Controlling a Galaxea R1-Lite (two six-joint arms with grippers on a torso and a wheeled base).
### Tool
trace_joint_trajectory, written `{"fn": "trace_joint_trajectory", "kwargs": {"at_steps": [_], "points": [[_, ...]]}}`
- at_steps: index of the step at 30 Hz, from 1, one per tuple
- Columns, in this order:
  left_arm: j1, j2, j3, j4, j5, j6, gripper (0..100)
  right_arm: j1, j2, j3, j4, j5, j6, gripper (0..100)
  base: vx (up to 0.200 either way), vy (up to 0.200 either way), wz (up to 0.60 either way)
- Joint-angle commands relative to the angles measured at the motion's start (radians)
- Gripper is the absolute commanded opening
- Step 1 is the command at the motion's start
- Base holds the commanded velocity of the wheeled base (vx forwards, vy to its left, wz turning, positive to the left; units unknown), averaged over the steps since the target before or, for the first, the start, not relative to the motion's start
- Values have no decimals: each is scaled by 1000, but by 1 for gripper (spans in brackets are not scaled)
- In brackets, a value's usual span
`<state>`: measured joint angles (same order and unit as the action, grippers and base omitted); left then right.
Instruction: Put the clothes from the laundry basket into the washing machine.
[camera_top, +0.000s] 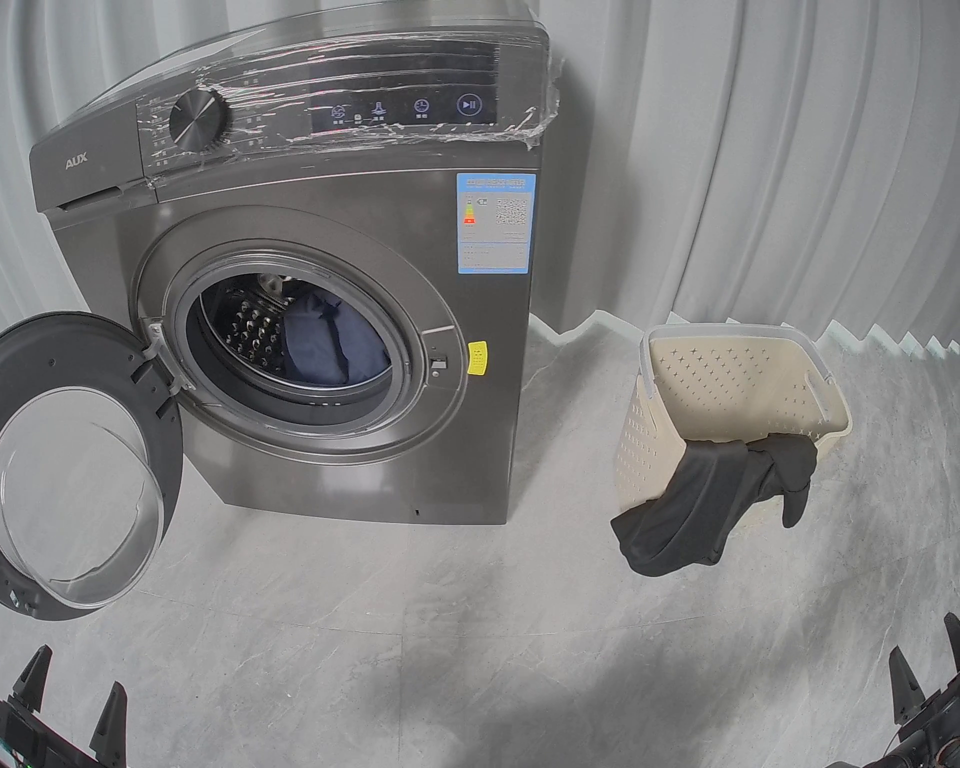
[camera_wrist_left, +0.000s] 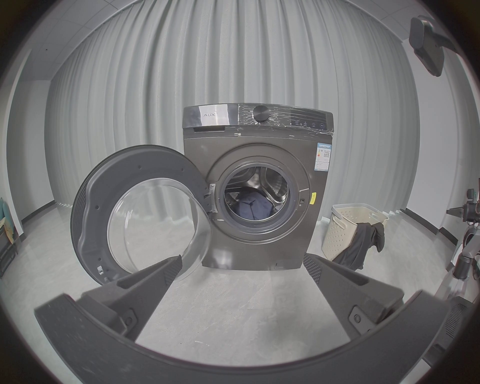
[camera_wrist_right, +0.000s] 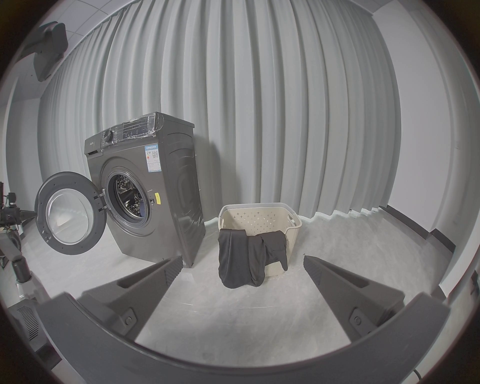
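A grey front-loading washing machine (camera_top: 330, 260) stands at the left with its round door (camera_top: 80, 460) swung wide open. A dark blue garment (camera_top: 330, 345) lies inside the drum. To the right, a cream laundry basket (camera_top: 735, 385) sits on the floor with a black garment (camera_top: 700, 500) draped over its front rim, hanging down to the floor. My left gripper (camera_top: 70, 695) is open at the bottom left, well short of the machine. My right gripper (camera_top: 925, 665) is open at the bottom right, in front of the basket. Both hold nothing.
The pale marbled floor (camera_top: 450, 620) between me and the machine is bare. Grey pleated curtains (camera_top: 750, 150) hang behind the machine and basket. The open door juts out over the floor at the left.
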<state>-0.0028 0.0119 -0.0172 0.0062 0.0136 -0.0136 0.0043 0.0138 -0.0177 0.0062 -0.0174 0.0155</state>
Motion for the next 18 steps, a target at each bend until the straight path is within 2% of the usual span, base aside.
{"fn": "trace_joint_trajectory", "kwargs": {"at_steps": [1, 7, 18], "points": [[0, -12, 16, 0, 0, 3, 100, -1, -14, 16, -2, 10, -6, 100, 0, 0, 0], [0, -12, 17, 0, 3, 3, 100, 0, -14, 16, -2, 11, -11, 100, 0, 0, 0], [0, -12, 16, -2, 2, 0, 100, -3, -14, 16, -2, 11, -11, 100, 0, -200, 0]]}}
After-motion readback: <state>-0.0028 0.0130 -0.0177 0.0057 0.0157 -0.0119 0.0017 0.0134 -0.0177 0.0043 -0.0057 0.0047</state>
